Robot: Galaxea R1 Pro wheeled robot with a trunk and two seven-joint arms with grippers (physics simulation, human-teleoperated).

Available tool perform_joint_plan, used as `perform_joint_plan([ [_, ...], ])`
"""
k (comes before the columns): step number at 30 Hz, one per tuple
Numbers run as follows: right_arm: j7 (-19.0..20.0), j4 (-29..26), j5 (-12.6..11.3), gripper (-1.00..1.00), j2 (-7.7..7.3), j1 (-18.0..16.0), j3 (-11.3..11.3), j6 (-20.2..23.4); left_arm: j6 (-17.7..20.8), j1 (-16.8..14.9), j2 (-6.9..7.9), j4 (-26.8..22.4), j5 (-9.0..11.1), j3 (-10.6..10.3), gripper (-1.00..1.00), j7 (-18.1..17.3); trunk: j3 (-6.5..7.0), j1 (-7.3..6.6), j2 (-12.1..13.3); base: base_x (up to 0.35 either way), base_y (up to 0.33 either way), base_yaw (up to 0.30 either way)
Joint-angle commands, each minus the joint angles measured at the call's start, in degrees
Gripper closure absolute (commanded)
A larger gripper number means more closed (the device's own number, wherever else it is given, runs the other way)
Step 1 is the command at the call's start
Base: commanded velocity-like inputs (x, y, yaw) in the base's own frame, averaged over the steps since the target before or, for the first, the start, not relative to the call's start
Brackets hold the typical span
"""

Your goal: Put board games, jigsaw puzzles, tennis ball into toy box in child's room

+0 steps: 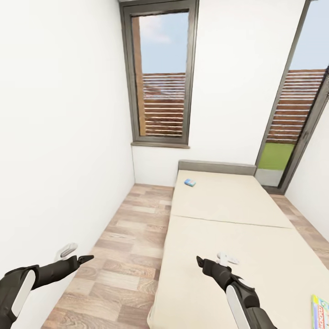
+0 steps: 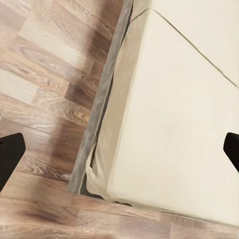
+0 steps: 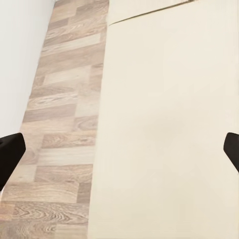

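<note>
Looking down from the head camera, you've got the bed (image 1: 237,228) running from the middle of the frame to the lower right, beige mattress with the low grey headboard (image 1: 217,167) at its far end under the tall dark-framed window (image 1: 162,75). Two of the board games are on it: the blue one (image 1: 190,183) sits small near the headboard, upper left part of the mattress, and the other one (image 1: 321,312) pokes in at the bottom right corner of the frame, green edge and busy lid, cut off by the border. Your left gripper (image 1: 87,259) hangs over the wood-plank floor (image 1: 132,246) at the lower left, close to the white wall (image 1: 59,128); your right gripper (image 1: 199,261) is over the near part of the mattress, lower middle, well apart from both boxes. In each wrist view the dark fingertips (image 2: 10,154) (image 3: 10,154) sit at opposite edges of the picture with nothing between them, so both are spread wide and empty. The left wrist camera looks at the bed's corner and grey frame against the floor, the right one at bare mattress beside the planks.
</note>
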Motion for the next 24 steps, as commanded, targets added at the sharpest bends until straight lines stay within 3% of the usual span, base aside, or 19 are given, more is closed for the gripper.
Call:
perform_joint_plan([
  [1,-0.36,-0.09,-0.61,-1.00,0.01,-0.05,-0.05,0.27,0.28,-0.05,0.00,-0.01,0.03,0.09,-1.00,-0.18,-0.10,0.05,-0.13,0.101,0.087,-0.169],
  [15,-0.33,-0.10,-0.61,-1.00,0.08,-0.05,-0.06,0.24,0.23,-0.05,0.00,-0.01,0.03,0.15,-1.00,-0.20,0.62,0.05,-0.13,0.030,0.045,-0.217],
  [24,-0.33,-0.06,-0.63,-1.00,0.06,-0.05,-0.06,0.24,0.29,-0.05,0.26,-0.01,0.06,0.12,-1.00,-0.26,1.12,0.05,-0.13,0.002,0.174,-0.237],
])
